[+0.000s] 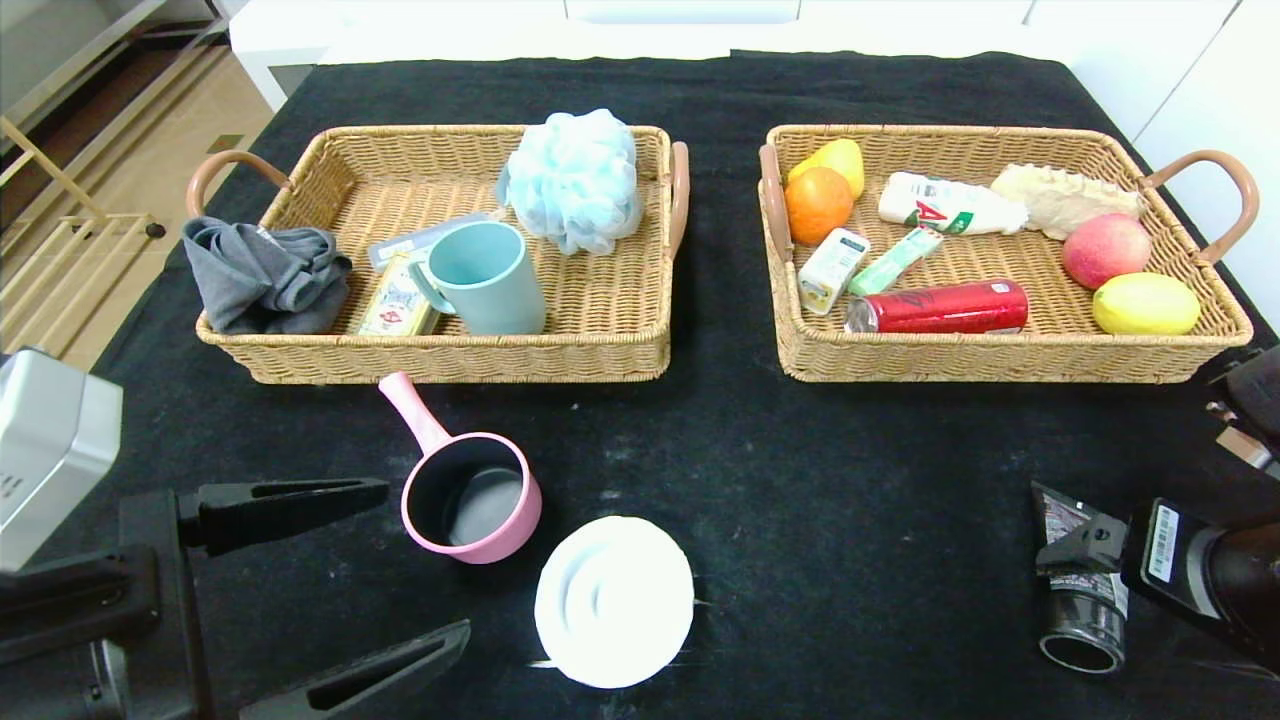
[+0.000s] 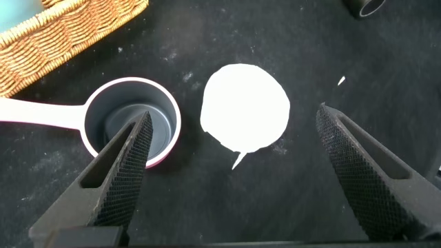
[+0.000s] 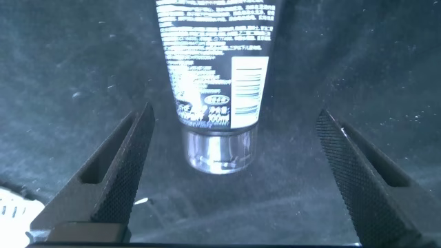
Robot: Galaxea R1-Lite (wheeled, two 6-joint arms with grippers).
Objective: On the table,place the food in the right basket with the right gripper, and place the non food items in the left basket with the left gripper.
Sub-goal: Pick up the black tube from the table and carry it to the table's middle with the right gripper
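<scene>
The pink pot (image 1: 470, 497) and white ridged disc (image 1: 613, 600) lie on the table (image 1: 820, 480) before the left basket (image 1: 440, 355), just ahead of the released left pincer (image 1: 425, 560). The black tube (image 1: 1080, 580) lies beneath the released right pincer (image 3: 231, 179).

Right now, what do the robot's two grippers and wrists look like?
The left gripper has two long black tapered fingers with cross-hatched inner pads, on a black mount beside a silver-grey housing. The right gripper has the same textured black fingers; its thick black wrist carries a white barcode label.
</scene>
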